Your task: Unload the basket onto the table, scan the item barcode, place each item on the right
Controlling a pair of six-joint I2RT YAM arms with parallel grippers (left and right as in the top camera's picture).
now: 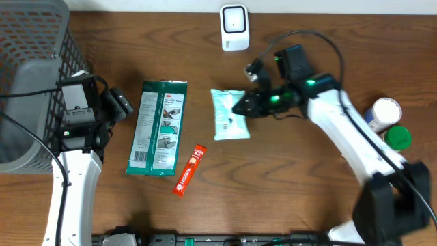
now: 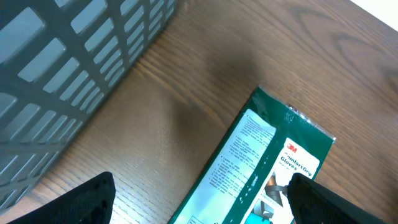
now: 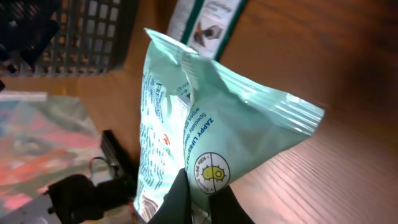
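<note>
My right gripper (image 1: pixel 246 106) is shut on the right edge of a mint-green wipes pack (image 1: pixel 228 114) at the middle of the table. In the right wrist view the pack (image 3: pixel 211 118) stands up from the pinched fingers (image 3: pixel 186 199), its printed back facing the camera. A white scanner (image 1: pixel 234 27) stands at the back edge, apart from the pack. My left gripper (image 1: pixel 121 105) is open beside a green glove package (image 1: pixel 158 128). The package (image 2: pixel 261 168) lies flat on the table, untouched.
A grey mesh basket (image 1: pixel 34 41) fills the back left corner, right behind the left arm. A red sachet (image 1: pixel 190 170) lies in front of the glove package. A white bottle (image 1: pixel 384 113) and a green-capped one (image 1: pixel 398 139) stand at the right edge.
</note>
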